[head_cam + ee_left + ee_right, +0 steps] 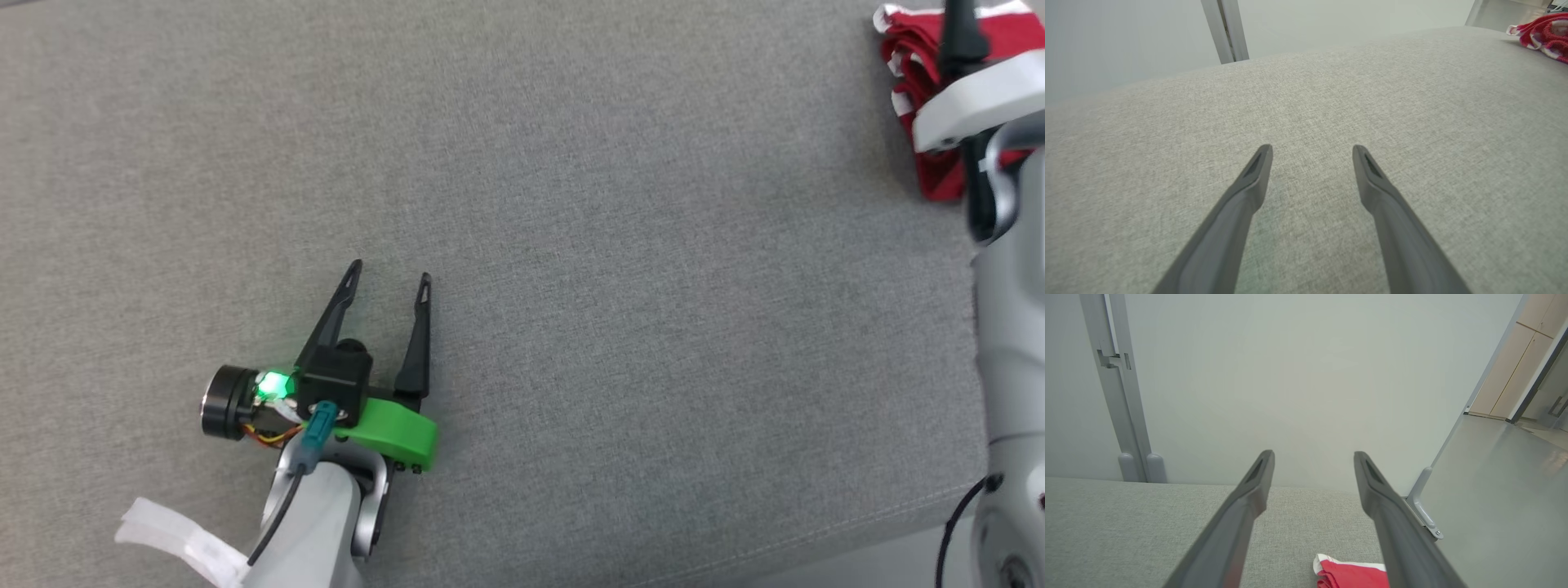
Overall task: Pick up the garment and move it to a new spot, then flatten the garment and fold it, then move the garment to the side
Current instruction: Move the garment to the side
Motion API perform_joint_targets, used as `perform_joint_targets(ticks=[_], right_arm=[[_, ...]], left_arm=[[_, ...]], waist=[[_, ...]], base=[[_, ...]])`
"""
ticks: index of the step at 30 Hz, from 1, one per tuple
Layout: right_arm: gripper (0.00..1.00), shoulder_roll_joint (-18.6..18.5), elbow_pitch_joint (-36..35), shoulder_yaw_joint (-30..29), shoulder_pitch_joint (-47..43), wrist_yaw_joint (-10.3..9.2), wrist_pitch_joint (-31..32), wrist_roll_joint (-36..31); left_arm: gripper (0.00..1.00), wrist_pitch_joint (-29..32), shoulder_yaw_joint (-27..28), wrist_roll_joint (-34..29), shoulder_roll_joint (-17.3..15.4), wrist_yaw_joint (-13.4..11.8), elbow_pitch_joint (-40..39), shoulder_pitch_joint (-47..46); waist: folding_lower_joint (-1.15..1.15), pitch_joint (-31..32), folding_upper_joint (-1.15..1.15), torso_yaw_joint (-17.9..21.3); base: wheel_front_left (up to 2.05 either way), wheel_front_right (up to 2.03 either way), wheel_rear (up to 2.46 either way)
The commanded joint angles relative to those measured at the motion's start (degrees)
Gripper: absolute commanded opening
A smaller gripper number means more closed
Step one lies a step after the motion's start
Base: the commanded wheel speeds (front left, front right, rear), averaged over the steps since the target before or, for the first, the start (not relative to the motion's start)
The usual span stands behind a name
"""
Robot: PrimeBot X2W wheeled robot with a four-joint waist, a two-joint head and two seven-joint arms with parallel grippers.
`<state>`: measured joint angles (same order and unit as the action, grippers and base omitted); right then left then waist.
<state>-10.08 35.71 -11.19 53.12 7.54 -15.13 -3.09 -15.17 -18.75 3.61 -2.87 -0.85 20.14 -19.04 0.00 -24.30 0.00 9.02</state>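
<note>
Red-and-white garment [908, 59] folded near the far right corner of the grey surface [571, 204]. Left gripper [390, 273] low over the surface's near left part, fingers [1249, 192] spread wide, holding nothing. Right gripper [1313, 455] above the surface's far right corner, over the garment, fingers spread wide, nothing between them.

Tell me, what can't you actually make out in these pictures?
- Head view: the garment is cut by the top edge and partly covered by the right arm; its full shape is hidden.
- Left wrist view: the garment is far, small and cut by the right edge.
- Right wrist view: a corner shows; the rest is below the bottom edge or behind the right fingers.
</note>
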Motion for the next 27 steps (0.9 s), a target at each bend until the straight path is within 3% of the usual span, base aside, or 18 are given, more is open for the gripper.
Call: perform_joint_targets(ticks=[1, 9, 19, 27], right_arm=[[1.0, 0.8, -2.5, 1.3, -2.6, -0.1, 0.0, 1.8], [1.0, 3.8, -12.1, 7.9, -16.1, -0.1, 0.0, 7.5], [1.0, 6.6, -11.3, 7.7, -32.0, -0.1, 0.0, 9.1], [1.0, 7.0, -11.5, 8.0, -39.7, -0.1, 0.0, 9.4]], left_arm=[[1.0, 0.0, 0.9, 0.7, -0.3, -0.5, 0.0, 1.1], [1.0, 0.0, 5.6, 1.7, -0.2, -2.2, 0.8, 4.7], [1.0, 0.0, 9.9, 2.4, -0.1, -2.2, 1.6, 11.2], [1.0, 0.0, 11.4, 3.4, -0.1, -2.2, 0.0, 15.7]], waist=[[0.0, 3.3, 0.0, -1.5], [0.0, 9.7, 0.0, -5.0], [0.0, 16.5, 0.0, -8.6], [0.0, 20.5, 0.0, -10.4]], base=[[0.0, 0.0, 0.0], [0.0, 0.0, 0.0], [0.0, 0.0, 0.0], [0.0, 0.0, 0.0]])
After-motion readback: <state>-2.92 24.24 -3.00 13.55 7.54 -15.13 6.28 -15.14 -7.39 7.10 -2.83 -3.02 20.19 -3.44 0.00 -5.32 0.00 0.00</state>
